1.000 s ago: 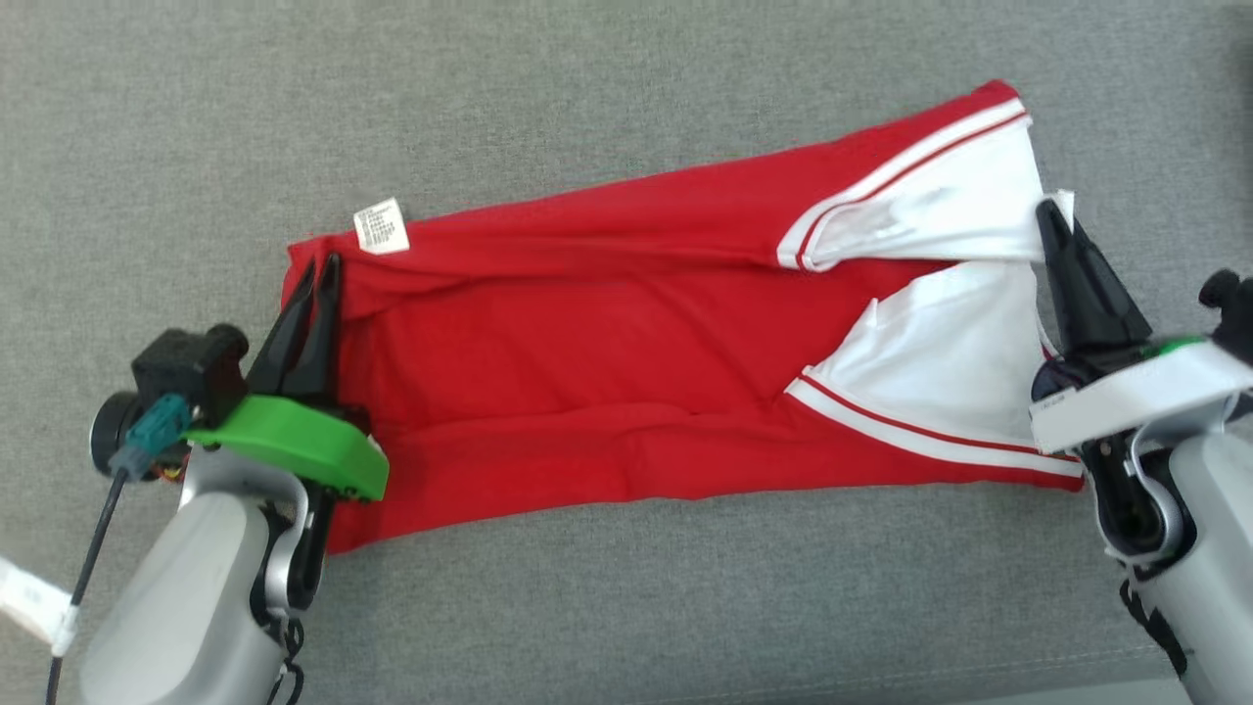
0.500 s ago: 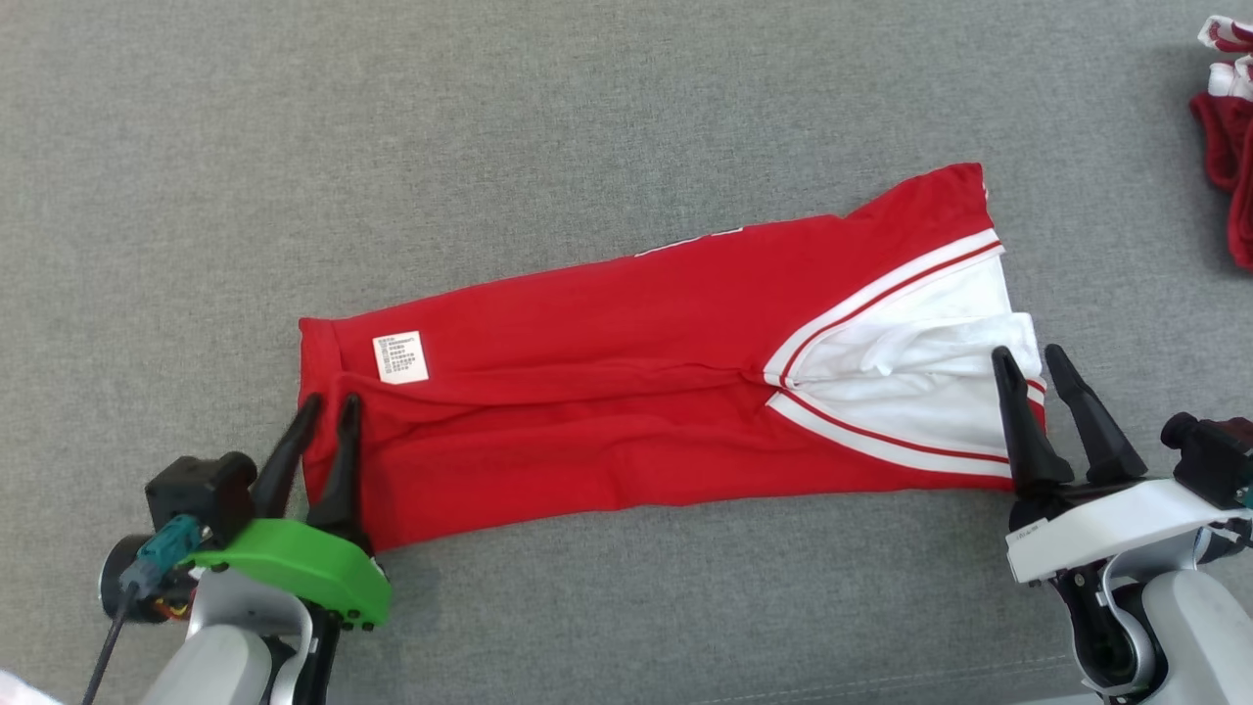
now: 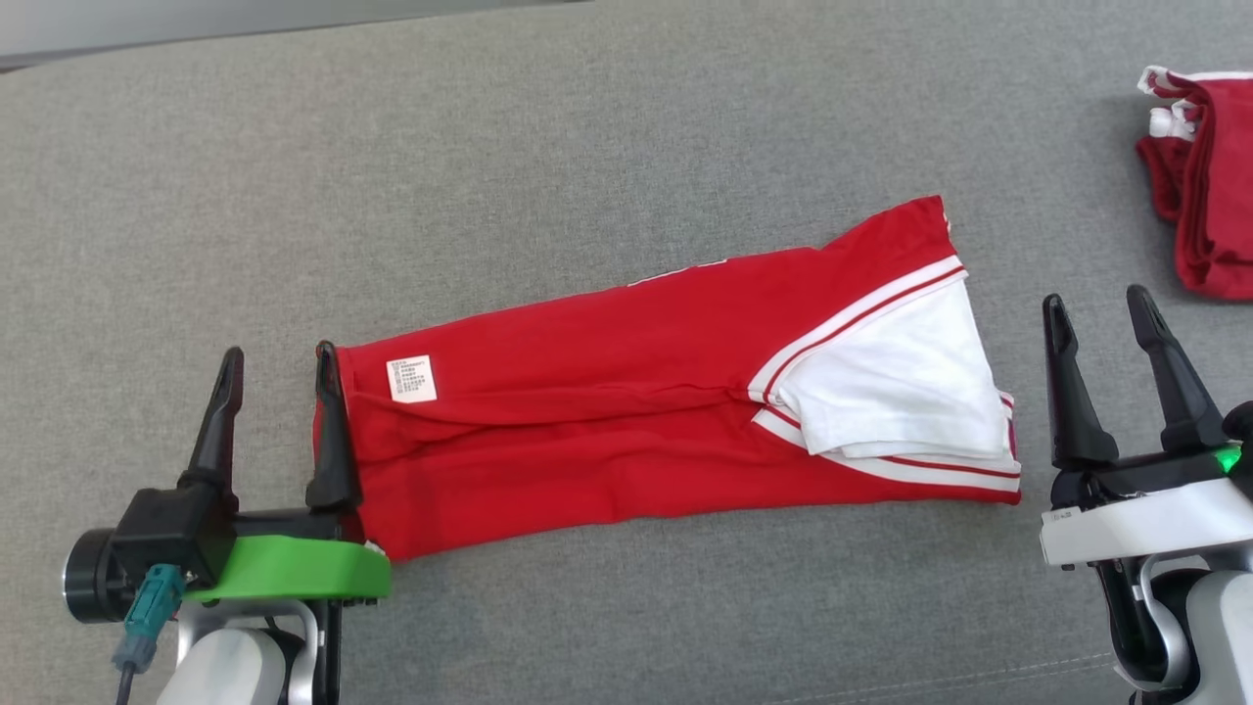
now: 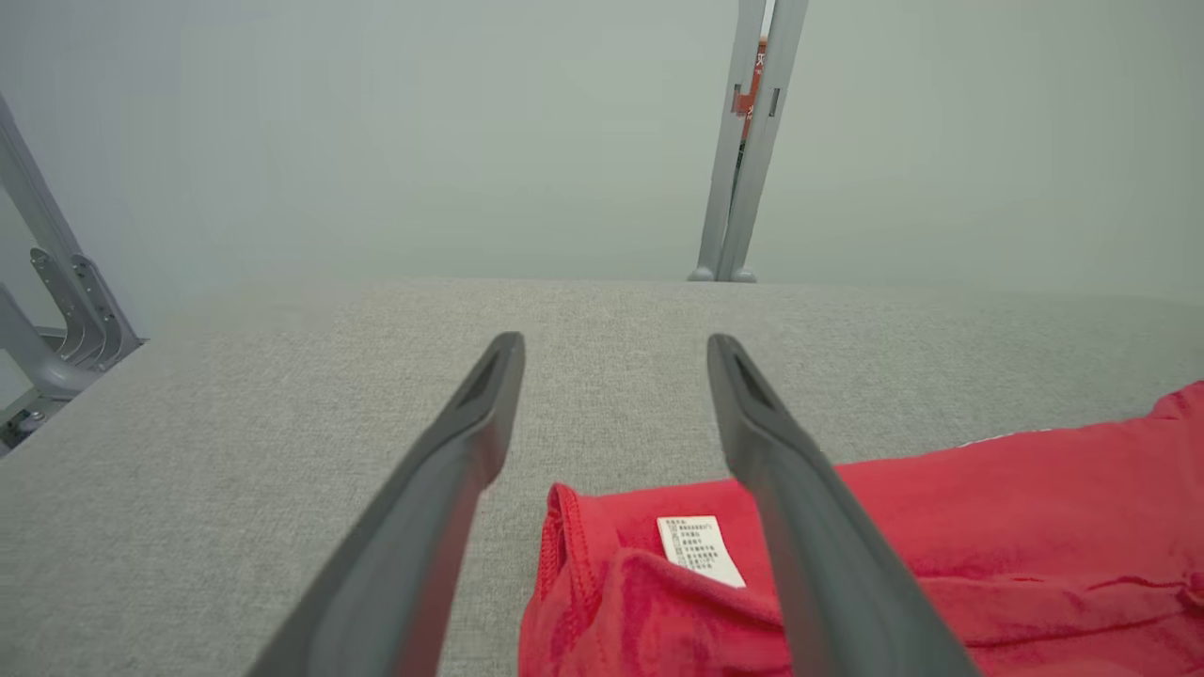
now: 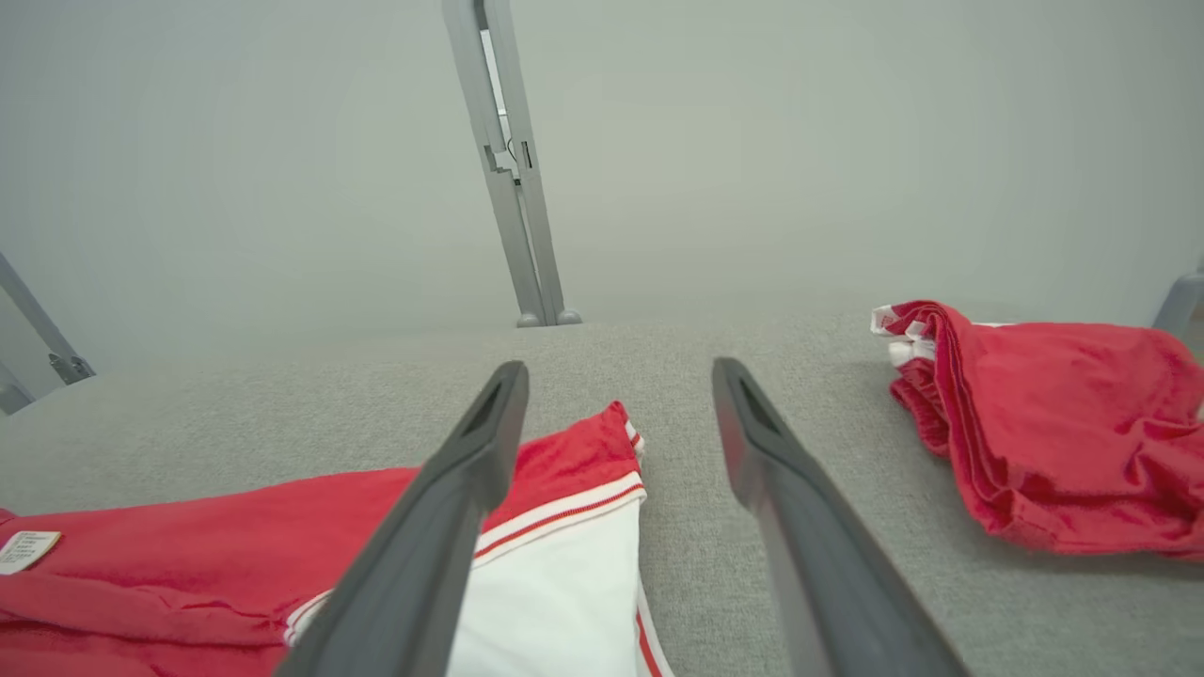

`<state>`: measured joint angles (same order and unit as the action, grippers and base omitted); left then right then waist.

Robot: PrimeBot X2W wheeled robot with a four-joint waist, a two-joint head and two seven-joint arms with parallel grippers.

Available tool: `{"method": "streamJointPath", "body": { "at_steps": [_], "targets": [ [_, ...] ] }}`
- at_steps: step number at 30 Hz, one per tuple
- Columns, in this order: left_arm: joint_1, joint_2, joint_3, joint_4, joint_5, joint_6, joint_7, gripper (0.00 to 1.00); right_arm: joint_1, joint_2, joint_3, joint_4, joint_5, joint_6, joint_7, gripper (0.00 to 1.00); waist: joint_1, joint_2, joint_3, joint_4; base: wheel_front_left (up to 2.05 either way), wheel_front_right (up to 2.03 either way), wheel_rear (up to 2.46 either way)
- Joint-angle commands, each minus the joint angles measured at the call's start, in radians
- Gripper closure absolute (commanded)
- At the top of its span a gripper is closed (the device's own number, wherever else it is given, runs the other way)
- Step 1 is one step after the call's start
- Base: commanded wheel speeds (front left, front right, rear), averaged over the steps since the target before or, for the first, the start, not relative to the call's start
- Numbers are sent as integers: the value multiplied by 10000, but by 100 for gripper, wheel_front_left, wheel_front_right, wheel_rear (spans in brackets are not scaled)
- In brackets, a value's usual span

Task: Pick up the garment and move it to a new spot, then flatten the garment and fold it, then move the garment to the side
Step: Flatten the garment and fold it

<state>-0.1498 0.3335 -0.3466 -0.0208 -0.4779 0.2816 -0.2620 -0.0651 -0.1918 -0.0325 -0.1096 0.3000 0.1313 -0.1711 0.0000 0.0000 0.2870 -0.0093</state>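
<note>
Soft red garment [image 3: 587,431] (long, folded)

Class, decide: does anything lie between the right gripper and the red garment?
Nothing visible does. Only bare grey surface separates the right gripper from the garment; the other red pile lies beyond it, farther right.

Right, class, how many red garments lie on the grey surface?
2. The folded garment lies centre; a bunched garment sits far right, partly out of frame.
</note>
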Motion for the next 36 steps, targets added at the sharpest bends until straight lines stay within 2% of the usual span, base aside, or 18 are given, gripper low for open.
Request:
{"method": "streamJointPath", "body": {
  "at_steps": [1, 8, 21, 25, 36],
  "targets": [
    [143, -15, 102, -88, 187, -58, -22, 0, 143, 80, -31, -163, -120, -13, 95, 0, 0, 0, -194, -40, 0, 0, 0],
    [633, -263, 303, -102, 488, -200, -27, 0, 323, 217, -13, -601, -530, -13, 570, 0, 0, 0, -562, -46, 0, 0, 0],
    [341, -498, 455, 48, 878, -387, -29, 0, 291, 211, -135, -639, -242, -13, 985, 0, 0, 0, -394, 145, 0, 0, 0],
    [56, -661, 510, -2, 951, -486, -29, 0, 166, 28, -269, -8, -101, -13, 1072, 0, 0, 0, -71, 374, 0, 0, 0],
    [-689, -1347, 807, 95, 1459, -1050, -30, 0, -1277, -484, 542, 3567, 563, -15, 1126, 0, 0, 0, 806, 1019, 0, 0, 0]
  ]
}}
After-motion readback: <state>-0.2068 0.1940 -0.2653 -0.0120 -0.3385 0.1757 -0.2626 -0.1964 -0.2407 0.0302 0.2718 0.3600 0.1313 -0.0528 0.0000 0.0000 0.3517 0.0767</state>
